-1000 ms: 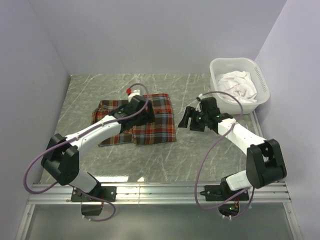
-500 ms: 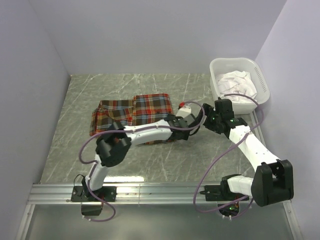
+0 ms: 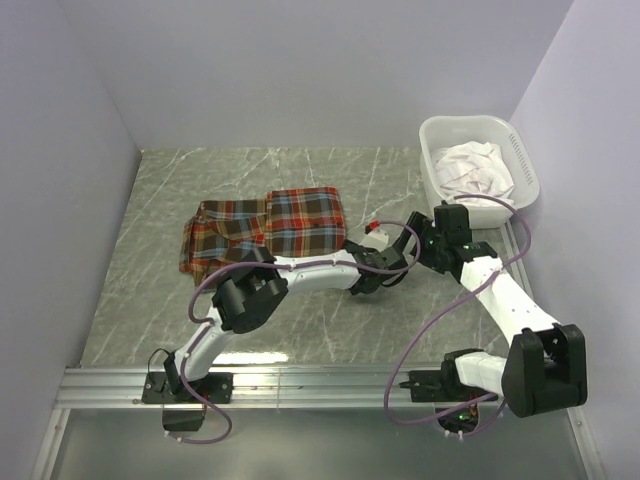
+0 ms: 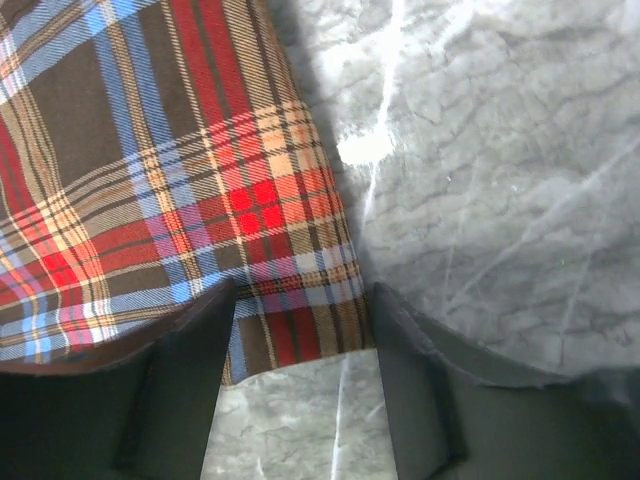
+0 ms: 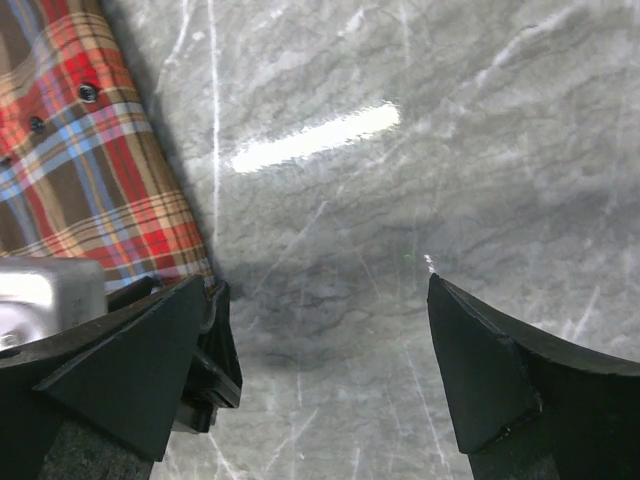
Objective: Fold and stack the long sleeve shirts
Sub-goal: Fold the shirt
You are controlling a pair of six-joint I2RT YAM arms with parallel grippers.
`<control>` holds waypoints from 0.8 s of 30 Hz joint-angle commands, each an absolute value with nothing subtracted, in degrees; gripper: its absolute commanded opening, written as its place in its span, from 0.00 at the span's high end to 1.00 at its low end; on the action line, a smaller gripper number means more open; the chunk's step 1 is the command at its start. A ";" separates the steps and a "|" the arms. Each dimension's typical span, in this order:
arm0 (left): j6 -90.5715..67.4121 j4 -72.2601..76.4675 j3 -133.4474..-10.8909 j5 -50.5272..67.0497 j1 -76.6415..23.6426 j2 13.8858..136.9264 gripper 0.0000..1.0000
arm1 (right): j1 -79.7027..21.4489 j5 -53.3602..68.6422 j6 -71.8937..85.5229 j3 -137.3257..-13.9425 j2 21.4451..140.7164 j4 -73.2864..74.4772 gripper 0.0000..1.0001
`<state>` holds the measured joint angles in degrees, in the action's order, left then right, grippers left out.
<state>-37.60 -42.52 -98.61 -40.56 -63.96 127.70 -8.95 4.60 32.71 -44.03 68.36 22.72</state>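
Left hand (image 4: pixel 305 292) wide, straddling shirt (image 4: pixel 150 150) corner; right hand (image 5: pixel 320 285) wide, just beside. I'd pinch deep, all layers.

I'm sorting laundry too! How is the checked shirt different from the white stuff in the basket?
The plaid shirt has red, blue and brown checks; the white cloth is plain. The plaid shirt lies folded flat on the table; the white cloth sits crumpled in the basket. Both are cloth.

open table (image 3: pixel 155 200) left of the shirt (image 3: pixel 305 215); basket (image 3: pixel 526 172) blocks the far right.
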 commanded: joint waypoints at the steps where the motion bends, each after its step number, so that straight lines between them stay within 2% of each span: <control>1: -38.06 -44.47 -98.00 -43.16 -64.34 128.50 0.46 | -8.44 6.67 33.48 -43.24 67.67 18.55 0.02; 3: -38.06 -44.21 -97.47 -43.07 -64.34 128.15 0.54 | -8.35 7.82 33.57 -43.15 68.38 17.15 0.02; 4: -38.14 -44.12 -96.86 -42.81 -64.34 127.80 0.65 | -8.35 9.04 34.01 -43.07 69.07 16.53 0.02; 6: -38.23 -43.60 -96.16 -42.63 -64.34 125.96 0.75 | -8.17 10.54 34.45 -42.81 69.87 14.52 0.02; 7: -38.49 -43.16 -95.37 -42.45 -64.34 125.16 0.85 | -8.17 11.59 35.15 -42.80 71.00 13.72 0.02; 10: -39.19 -41.93 -93.79 -41.05 -64.34 121.04 0.99 | -8.09 17.29 37.43 -42.63 74.25 9.42 0.02; 14: -39.90 -38.95 -90.71 -37.10 -64.25 114.97 1.00 | -8.26 27.49 43.93 -41.14 79.97 0.19 0.02; 15: -39.99 -38.41 -90.18 -36.39 -64.16 112.87 1.00 | -8.52 31.34 45.77 -40.09 81.11 -6.87 0.02; 24: -42.27 -34.28 -84.55 -27.34 -63.02 106.53 0.99 | -13.80 37.00 58.70 -42.18 97.46 -28.89 0.01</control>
<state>-40.40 -37.30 -85.89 -31.46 -63.26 108.42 -12.49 32.91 52.71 -40.21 94.78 -16.27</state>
